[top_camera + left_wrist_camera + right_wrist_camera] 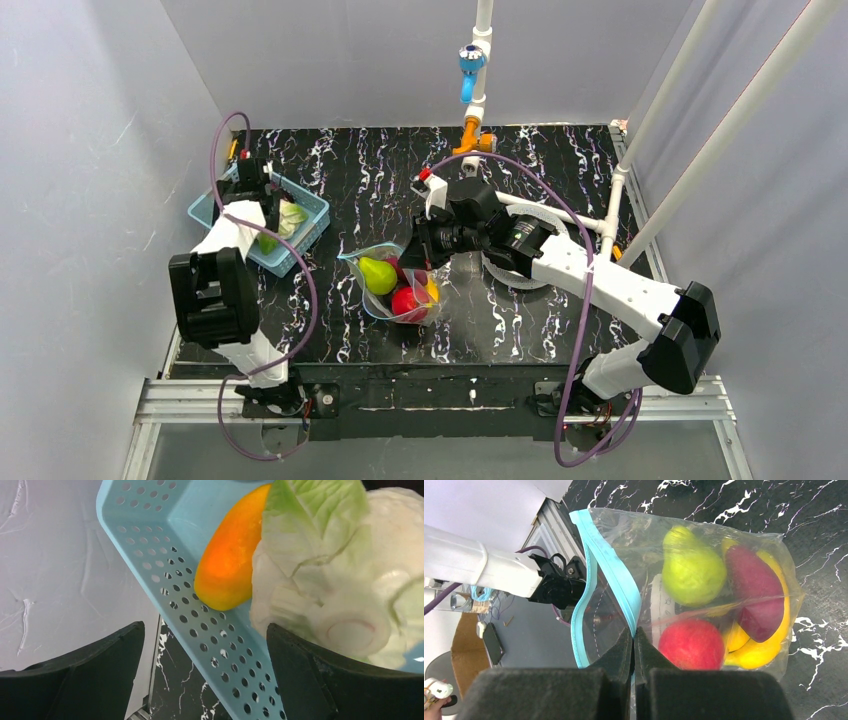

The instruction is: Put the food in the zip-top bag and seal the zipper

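Note:
The clear zip-top bag [385, 300] [704, 545] is held up off the black table, mouth open. Inside it I see a green pear [691, 572] [377, 274], a red apple [691, 645] [408, 303], a dark purple piece [754, 592] and a yellow banana [769, 640]. My right gripper [634, 632] [420, 262] is shut on the bag's teal-blue zipper [616, 575] lip. My left gripper [205, 650] [262, 205] is open above the blue basket's wall [200, 620], near an orange piece [230, 560] and a pale cabbage [340, 575].
The blue lattice basket [305, 205] stands at the table's left side. A white pipe frame [610, 215] and a white ring [500, 270] lie behind the right arm. Grey walls close in on both sides.

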